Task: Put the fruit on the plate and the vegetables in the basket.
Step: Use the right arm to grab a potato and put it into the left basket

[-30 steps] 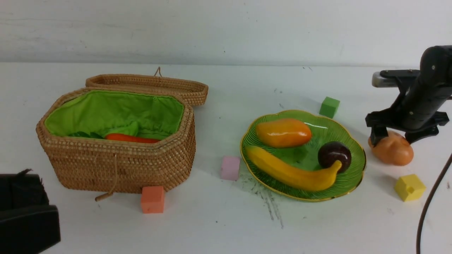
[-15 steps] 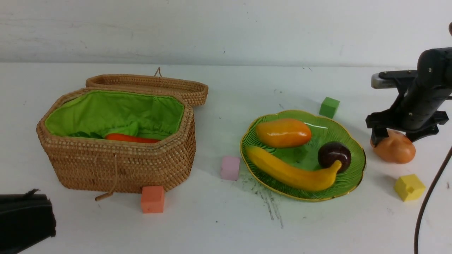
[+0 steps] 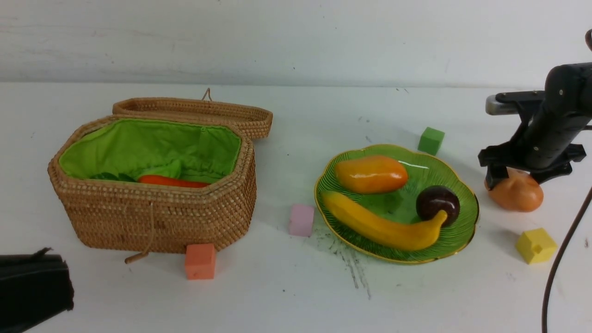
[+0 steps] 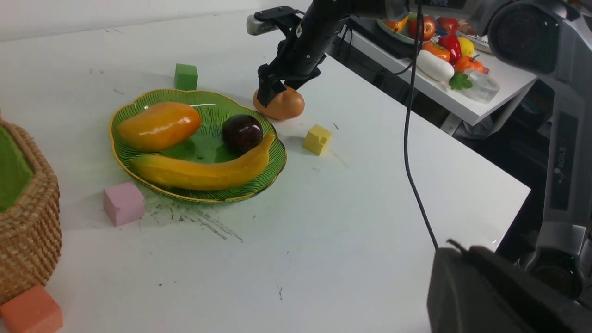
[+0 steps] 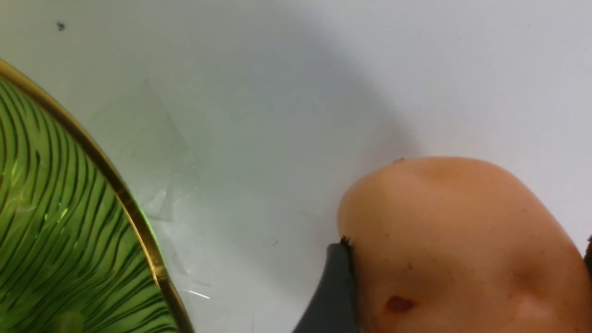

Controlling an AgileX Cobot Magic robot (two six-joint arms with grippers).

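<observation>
Four foam cubes dot my white table point(image 3: 296, 296): an orange cube point(image 3: 200, 261) touching the front foot of the basket point(image 3: 157, 217), a pink cube point(image 3: 301, 220) just beside the plate's near-left edge, a green cube point(image 3: 431, 140) behind the plate point(image 3: 462, 231), and a yellow cube point(image 3: 536, 246) near the potato point(image 3: 518, 196). From the left wrist view I also see a side table point(image 4: 490, 99) off the right edge, carrying a pile of other toy produce point(image 4: 439, 46), and the letters "AGILE" printed down the right arm's column point(image 4: 561, 162). A black cable point(image 3: 557, 273) hangs in front of the right side. Inside the green-lined basket, lid folded back, I can make out the carrot point(image 3: 171, 181) and a bit of dark green beside it. On the plate lie the mango point(image 3: 371, 174), the banana point(image 3: 384, 226) and the mangosteen point(image 3: 437, 204), the banana's tip touching the mangosteen. My right gripper point(image 3: 525, 178) stands over the potato with jaws spread wide on either side of it; in the right wrist view one finger point(image 5: 335, 291) touches the potato's flank, though I can't say it is gripped. My left gripper point(image 3: 32, 289) is held high at the near left corner, closed on nothing.
</observation>
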